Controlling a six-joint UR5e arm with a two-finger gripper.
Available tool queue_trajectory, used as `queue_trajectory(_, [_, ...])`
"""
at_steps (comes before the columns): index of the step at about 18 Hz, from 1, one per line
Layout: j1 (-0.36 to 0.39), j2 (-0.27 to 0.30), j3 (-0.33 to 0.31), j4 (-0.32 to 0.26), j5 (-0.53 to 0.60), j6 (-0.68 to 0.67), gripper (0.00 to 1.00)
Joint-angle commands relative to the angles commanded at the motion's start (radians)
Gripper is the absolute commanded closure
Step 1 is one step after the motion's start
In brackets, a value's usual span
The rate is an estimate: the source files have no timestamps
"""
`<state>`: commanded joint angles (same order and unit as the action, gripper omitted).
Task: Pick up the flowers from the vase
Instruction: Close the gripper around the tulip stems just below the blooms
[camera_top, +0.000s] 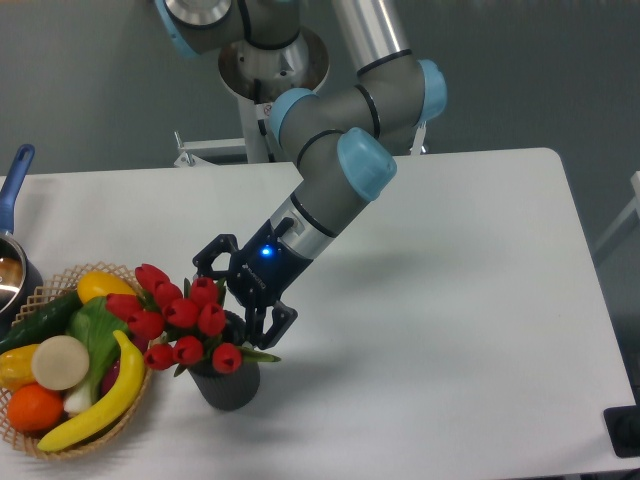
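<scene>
Approach step. Gripper (232, 297) jaws spread, empty, at right edge of flowers (183, 318), which stand in vase (229, 384) right of basket (60, 438). Next: straddle stems, close, lift straight up.

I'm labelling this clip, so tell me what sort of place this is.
Probably a robotics lab staged as a kitchen table: a plain white table against a bare grey wall, a pedestal-mounted arm whose gripper hovers at flowers in a vase, beside a produce basket.
</scene>
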<state>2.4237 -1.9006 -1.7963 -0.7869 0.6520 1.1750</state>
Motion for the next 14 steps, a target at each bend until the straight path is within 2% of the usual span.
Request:
queue_trajectory(5, [-0.015,-0.014,0.009,0.000,0.000,0.000,0.00])
queue_trajectory(6, [-0.015,-0.015,0.011,0.000,-0.002,0.000,0.03])
queue_trajectory(8, [-0.015,-0.014,0.009,0.000,-0.002,0.000,0.20])
queue_trajectory(11, [-0.014,-0.014,0.015,0.000,-0.008,0.000,0.35])
queue_trajectory(13, [-0.014,-0.014,0.017,0.000,-0.011,0.000,0.38])
queue_trajectory(14, [-0.012,-0.012,0.017,0.000,-0.011,0.000,0.44])
